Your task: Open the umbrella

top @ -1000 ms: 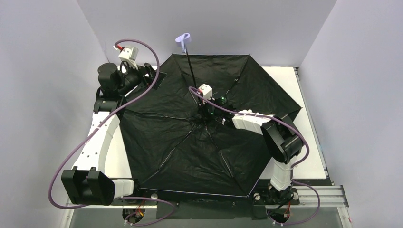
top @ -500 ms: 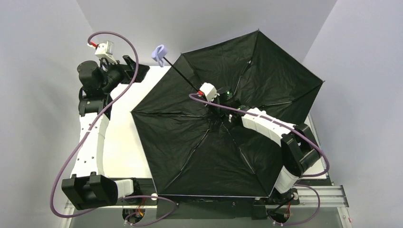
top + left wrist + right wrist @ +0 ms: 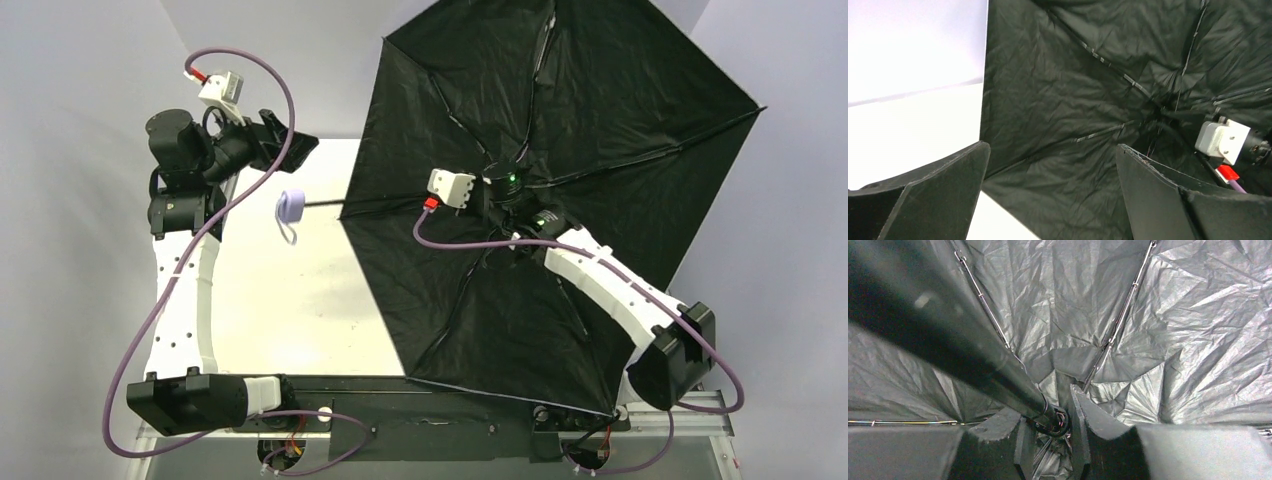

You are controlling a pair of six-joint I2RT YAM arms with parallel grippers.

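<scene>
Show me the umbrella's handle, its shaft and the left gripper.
handle (image 3: 291, 206), top view, lavender knob.
shaft (image 3: 325, 204), top view, bare stretch near handle.
left gripper (image 3: 1053, 150), left wrist view, midway between fingertips.

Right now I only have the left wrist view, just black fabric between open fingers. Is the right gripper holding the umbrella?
Observer: Yes. In the right wrist view the right gripper is closed around the shaft.
Operator: Where's the handle?
Observer: In the top view the handle sticks out to the left, over the table, with nothing gripping it.
Operator: Fully open?
Observer: The umbrella is fully spread, inner side facing the top camera, tilted toward the back right corner.
</scene>
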